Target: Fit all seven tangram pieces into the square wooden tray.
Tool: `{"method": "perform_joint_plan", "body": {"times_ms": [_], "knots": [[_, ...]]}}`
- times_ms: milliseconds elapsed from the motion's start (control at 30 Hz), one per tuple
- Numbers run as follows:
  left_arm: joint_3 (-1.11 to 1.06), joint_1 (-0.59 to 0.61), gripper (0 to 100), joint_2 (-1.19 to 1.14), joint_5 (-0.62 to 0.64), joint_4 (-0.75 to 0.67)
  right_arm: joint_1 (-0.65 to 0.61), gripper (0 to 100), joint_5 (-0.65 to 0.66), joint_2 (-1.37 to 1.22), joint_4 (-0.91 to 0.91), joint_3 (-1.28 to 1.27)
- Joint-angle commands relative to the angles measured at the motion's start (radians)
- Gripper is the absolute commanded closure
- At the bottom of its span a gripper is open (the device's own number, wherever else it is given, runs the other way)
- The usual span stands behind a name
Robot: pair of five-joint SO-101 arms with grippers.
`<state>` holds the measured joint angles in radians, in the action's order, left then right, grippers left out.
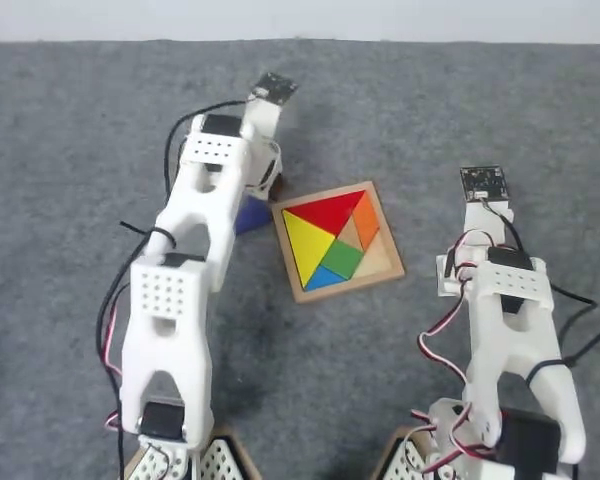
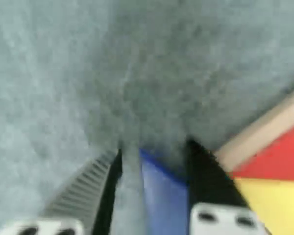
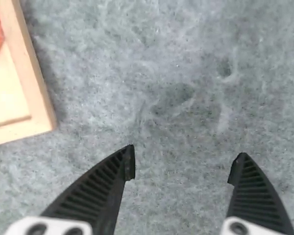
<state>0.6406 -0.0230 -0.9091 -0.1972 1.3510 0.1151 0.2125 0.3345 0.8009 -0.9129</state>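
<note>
The square wooden tray (image 1: 350, 284) lies mid-table and holds red (image 1: 325, 212), yellow (image 1: 302, 245), orange (image 1: 367, 220), green (image 1: 342, 257) and small blue pieces. A pale wood-coloured patch (image 1: 377, 262) fills its near right corner. A dark blue piece (image 1: 250, 215) rests on the carpet just left of the tray. My left gripper (image 2: 154, 147) is low over it, open, with the blue piece (image 2: 164, 196) between the fingers, against one finger and a gap to the other. My right gripper (image 3: 183, 159) hangs open over bare carpet right of the tray (image 3: 27, 88).
Grey carpet covers the whole table. The left arm (image 1: 195, 230) stretches along the tray's left side. The right arm (image 1: 505, 290) stands to the tray's right. In the left wrist view the tray rim (image 2: 264, 132) sits close beside the finger.
</note>
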Motion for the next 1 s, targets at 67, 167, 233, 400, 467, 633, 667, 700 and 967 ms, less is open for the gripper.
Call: {"method": "perform_joint_plan", "body": {"times_ms": [67,167,233,400,467,633,667,700,967], "knots": [[0.234,0.074,83,-0.11,-0.057,0.187,0.005,68.8,-0.008,0.038,0.001,0.048],[0.295,0.071,83,-0.126,-0.109,0.33,0.005,68.8,-0.008,0.036,0.001,0.048],[0.309,0.068,85,-0.12,-0.129,0.41,0.005,68.8,-0.008,0.036,0.001,0.048],[0.131,0.098,87,-0.017,-0.152,0.407,0.005,68.8,-0.008,0.036,0.001,0.048],[-0.019,0.1,87,0.057,-0.193,0.405,0.005,68.8,-0.008,0.036,0.001,0.048],[-0.418,0.117,87,0.319,-0.288,0.31,0.005,68.8,-0.006,0.038,0.001,0.048],[-0.51,0.126,87,0.381,-0.316,0.287,0.007,68.8,-0.006,0.038,0.001,0.048],[-0.605,0.135,87,0.443,-0.344,0.258,0.007,68.8,-0.006,0.038,0.001,0.048],[-0.984,0.256,85,0.944,-0.405,-0.006,0.005,68.8,-0.006,0.036,0.001,0.048]]}}
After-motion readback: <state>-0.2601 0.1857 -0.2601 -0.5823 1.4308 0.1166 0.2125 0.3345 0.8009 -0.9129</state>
